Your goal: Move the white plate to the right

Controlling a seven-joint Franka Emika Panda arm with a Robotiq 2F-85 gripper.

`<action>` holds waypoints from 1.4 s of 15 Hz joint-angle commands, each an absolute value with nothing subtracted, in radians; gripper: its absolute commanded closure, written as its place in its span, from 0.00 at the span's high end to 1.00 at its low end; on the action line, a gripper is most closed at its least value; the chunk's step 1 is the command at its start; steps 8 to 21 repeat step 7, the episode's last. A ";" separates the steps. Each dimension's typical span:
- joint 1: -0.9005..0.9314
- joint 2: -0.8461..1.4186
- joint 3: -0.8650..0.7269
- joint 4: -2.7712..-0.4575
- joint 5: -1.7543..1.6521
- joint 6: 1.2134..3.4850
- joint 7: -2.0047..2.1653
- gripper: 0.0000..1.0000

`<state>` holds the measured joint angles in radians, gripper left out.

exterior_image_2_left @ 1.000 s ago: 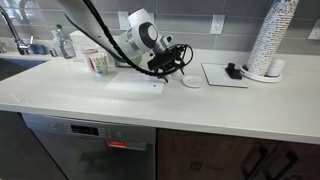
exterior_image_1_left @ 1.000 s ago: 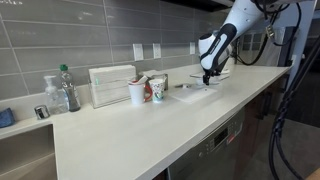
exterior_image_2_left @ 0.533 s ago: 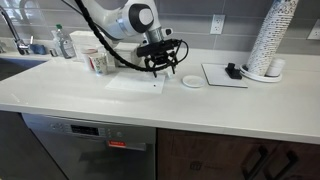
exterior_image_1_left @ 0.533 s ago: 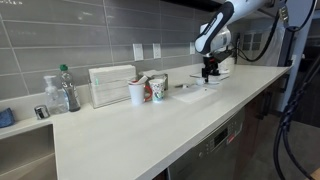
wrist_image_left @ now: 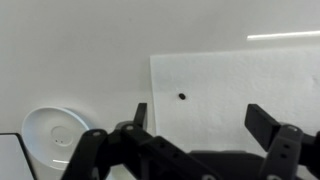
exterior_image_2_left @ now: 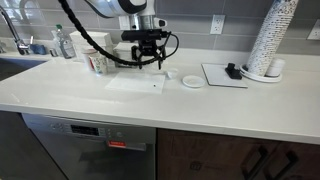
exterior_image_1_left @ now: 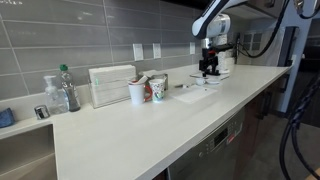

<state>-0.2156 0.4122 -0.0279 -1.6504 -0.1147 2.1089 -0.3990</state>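
Observation:
The white plate (exterior_image_2_left: pixel 191 80) is a small round shallow dish resting on the counter, just right of a flat white mat (exterior_image_2_left: pixel 135 83). In the wrist view the white plate (wrist_image_left: pixel 55 135) sits at the lower left, beside the mat (wrist_image_left: pixel 230 85). My gripper (exterior_image_2_left: pixel 148 58) hangs open and empty above the mat, up and to the left of the plate and not touching it. Its two dark fingers (wrist_image_left: pixel 200 120) spread wide over the mat. The gripper also shows in an exterior view (exterior_image_1_left: pixel 209 70), raised over the counter.
A mug, a paper cup, a napkin holder (exterior_image_1_left: pixel 111 85) and a bottle (exterior_image_1_left: pixel 66 88) stand along the wall. A dark-edged tray (exterior_image_2_left: pixel 224 75) with a black object and a tall cup stack (exterior_image_2_left: pixel 272 40) sit right of the plate. A sink faucet (exterior_image_2_left: pixel 18 35) is far left.
The gripper rose from beside the plate and moved away over the mat. The plate stays on the counter.

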 commanded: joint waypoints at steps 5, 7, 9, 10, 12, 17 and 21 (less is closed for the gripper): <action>-0.196 0.372 -0.042 -1.682 -0.109 2.049 -0.403 1.00; -0.195 0.370 -0.043 -1.685 -0.109 2.049 -0.403 1.00; -0.195 0.370 -0.043 -1.685 -0.109 2.049 -0.403 1.00; -0.195 0.370 -0.043 -1.685 -0.109 2.049 -0.403 1.00; -0.195 0.370 -0.043 -1.685 -0.109 2.049 -0.403 1.00; -0.195 0.370 -0.043 -1.685 -0.109 2.049 -0.403 1.00; -0.195 0.370 -0.043 -1.685 -0.109 2.049 -0.403 1.00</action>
